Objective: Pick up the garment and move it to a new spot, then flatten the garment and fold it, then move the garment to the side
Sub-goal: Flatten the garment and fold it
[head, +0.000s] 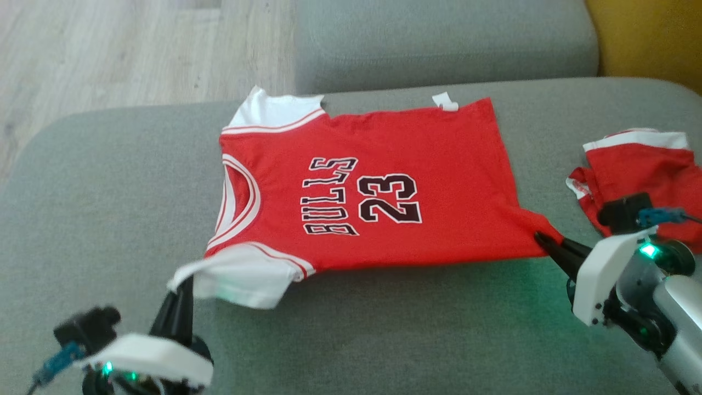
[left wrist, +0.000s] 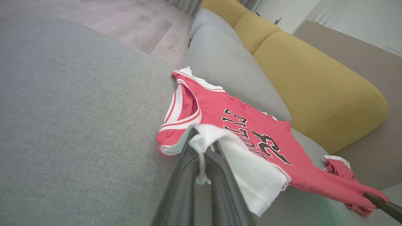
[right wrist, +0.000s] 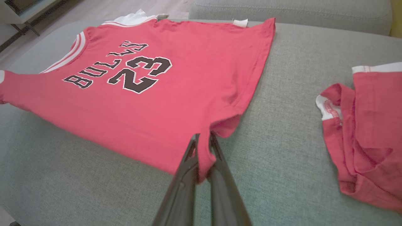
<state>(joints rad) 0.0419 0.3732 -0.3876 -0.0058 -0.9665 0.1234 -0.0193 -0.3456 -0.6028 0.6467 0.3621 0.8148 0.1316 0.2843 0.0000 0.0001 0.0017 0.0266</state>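
The garment is a red jersey with white sleeves and black "BULLS 23" lettering, spread face up on the grey sofa seat. My left gripper is shut on the near white sleeve, lifting its edge off the cushion; the left wrist view shows the white cloth pinched between the fingers. My right gripper is shut on the jersey's near hem corner, and in the right wrist view the red cloth is bunched between its fingers. The near edge is stretched between the two grippers.
A second red and white piece of clothing lies crumpled on the seat at the right, just beyond my right wrist. A grey back cushion and a yellow cushion rise behind. Wooden floor lies past the sofa's left edge.
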